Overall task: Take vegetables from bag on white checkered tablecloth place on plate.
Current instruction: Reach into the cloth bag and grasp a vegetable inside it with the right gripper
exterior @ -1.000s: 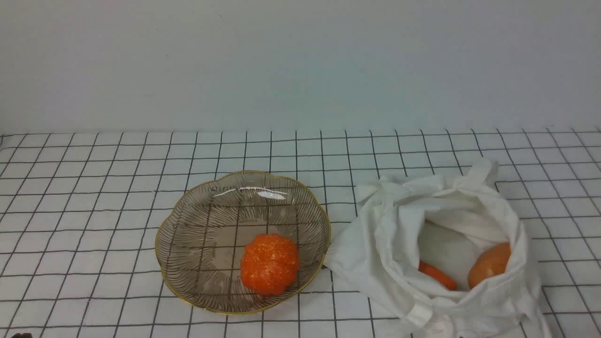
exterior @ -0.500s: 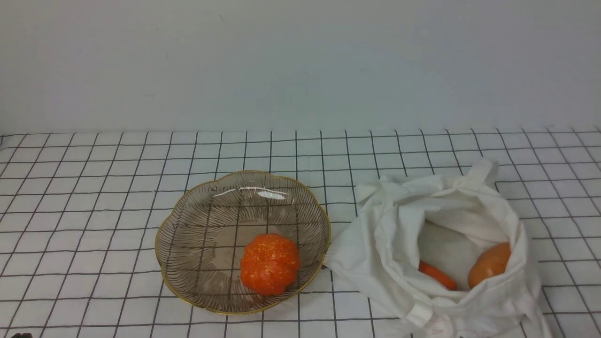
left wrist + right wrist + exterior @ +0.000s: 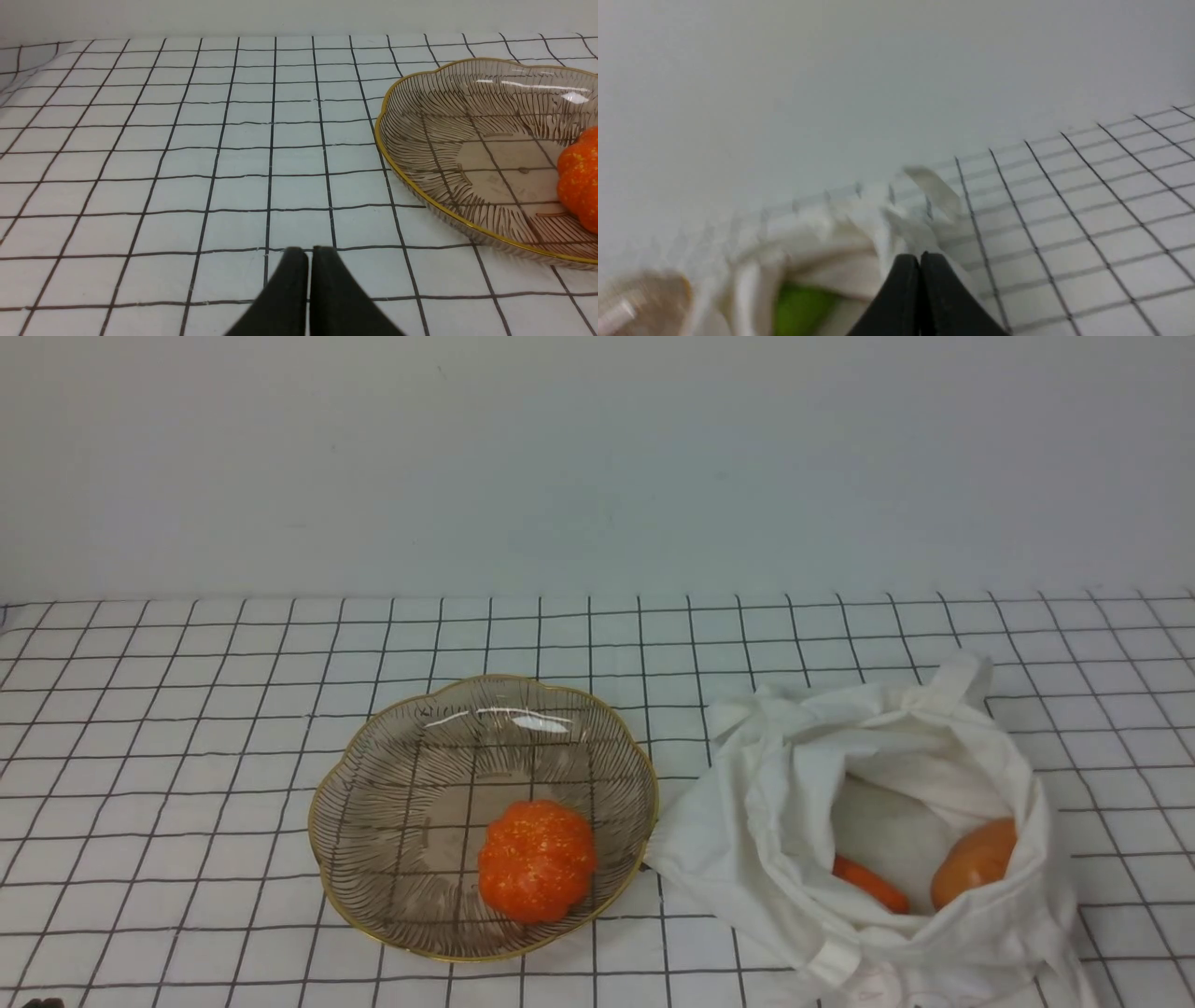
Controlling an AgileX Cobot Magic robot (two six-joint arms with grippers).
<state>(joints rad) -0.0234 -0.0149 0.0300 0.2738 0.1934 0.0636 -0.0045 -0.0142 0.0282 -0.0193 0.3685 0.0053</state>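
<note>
One green piece [image 3: 801, 308], right wrist view only

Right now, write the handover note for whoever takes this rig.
Left pincer: shut, empty, over the tablecloth beside the plate.
Right pincer: shut, empty, near the bag; view blurred.
The bag is open, right of the plate; carrot, orange lump and a green piece are inside.
Done: none of these is on the plate; it holds only a pumpkin.
Left: move all three to the plate.
</note>
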